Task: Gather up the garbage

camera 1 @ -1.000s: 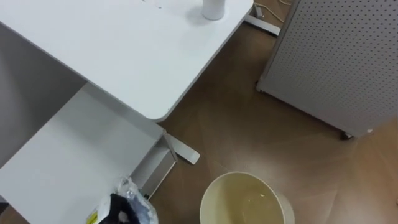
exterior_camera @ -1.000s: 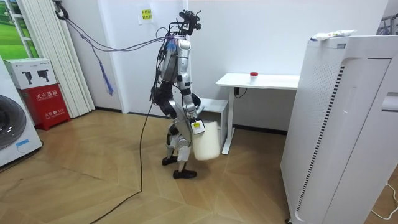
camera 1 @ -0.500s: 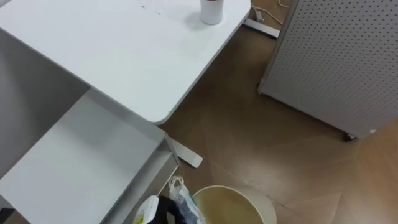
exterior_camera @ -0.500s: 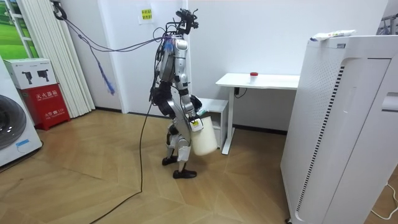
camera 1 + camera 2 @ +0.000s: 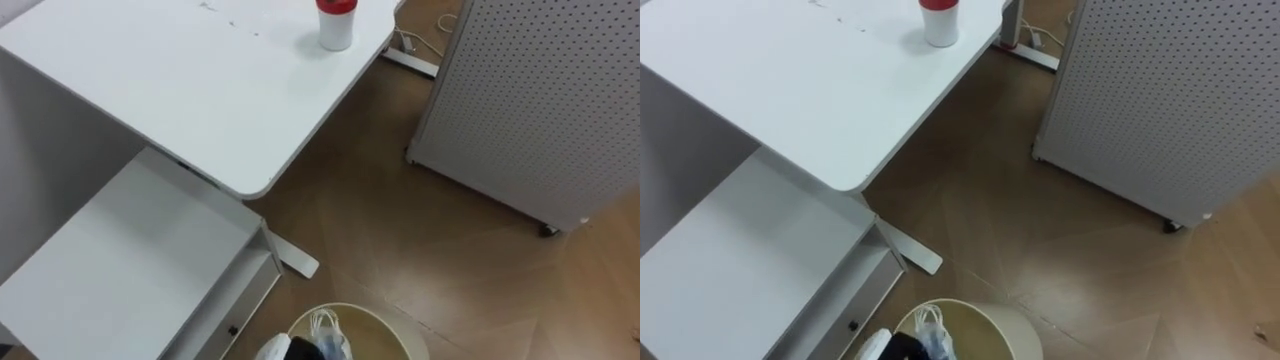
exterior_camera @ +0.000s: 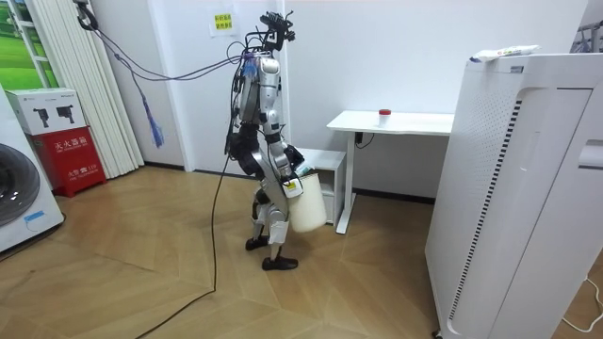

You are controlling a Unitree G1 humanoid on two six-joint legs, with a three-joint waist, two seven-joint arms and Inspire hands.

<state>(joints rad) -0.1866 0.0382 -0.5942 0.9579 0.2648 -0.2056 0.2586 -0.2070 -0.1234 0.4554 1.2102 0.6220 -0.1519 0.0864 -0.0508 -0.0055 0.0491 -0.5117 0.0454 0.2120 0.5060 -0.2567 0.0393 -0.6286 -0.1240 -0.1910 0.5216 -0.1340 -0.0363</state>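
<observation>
Left hand (image 5: pixel 297 352) is carrying the garbage bag over the bin's (image 5: pixel 400 328) left rim. Fingers are cropped. Bag is sitting over the bin opening. Desk (image 5: pixel 200 90) corner and shelf (image 5: pixel 130 260) are crowding the left. Bare floor (image 5: pixel 400 240) is lying open toward the perforated panel (image 5: pixel 540 100).

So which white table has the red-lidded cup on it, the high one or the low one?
The high white desk top. The white cup with the red lid stands near its far edge; the low white shelf carries no cup.
</observation>
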